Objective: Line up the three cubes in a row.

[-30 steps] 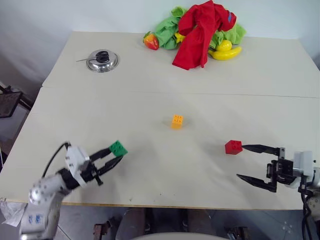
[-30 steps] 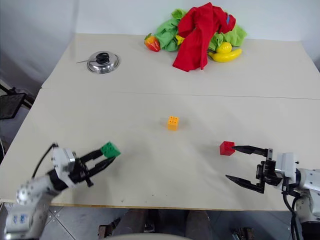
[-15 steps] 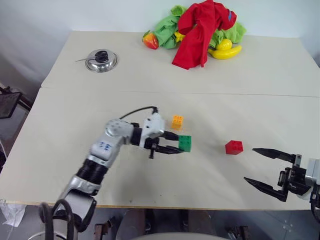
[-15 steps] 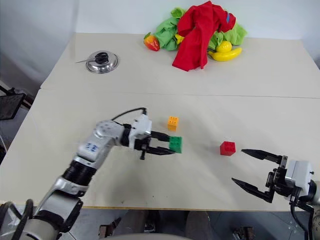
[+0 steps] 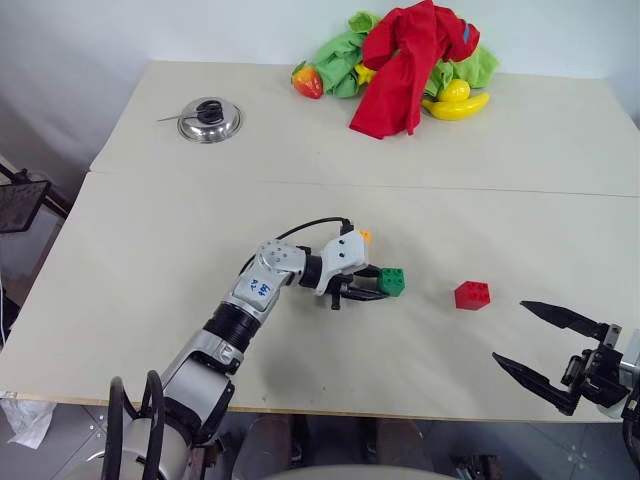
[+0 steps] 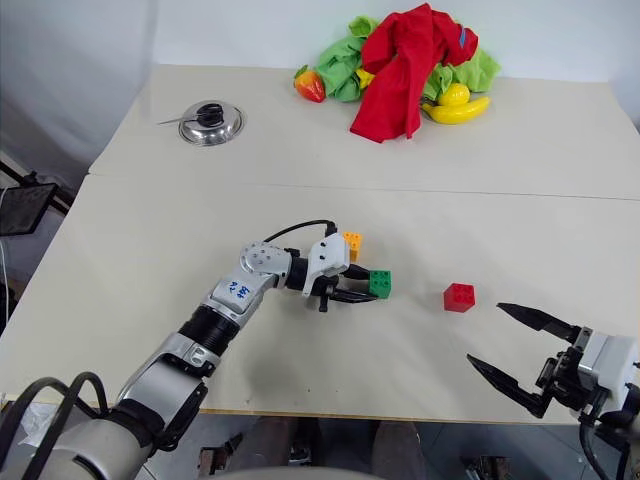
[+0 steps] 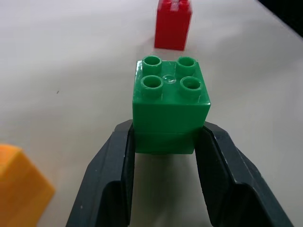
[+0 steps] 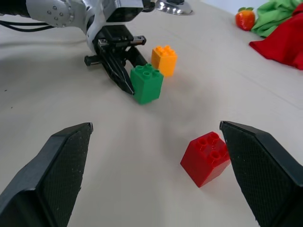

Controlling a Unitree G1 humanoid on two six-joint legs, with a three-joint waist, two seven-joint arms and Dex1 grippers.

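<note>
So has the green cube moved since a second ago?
Yes. The green cube, held in the left tool, moved rightward from the table's left front to just beside the orange cube.

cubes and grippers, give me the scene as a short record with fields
green cube: clamped in the left gripper, between the other two cubes
orange cube: on the table, just behind the left gripper
red cube: on the table, free, nearer the right gripper
right gripper: open, holding nothing
far edge: cloth pile, toy fruit, metal lid
</note>
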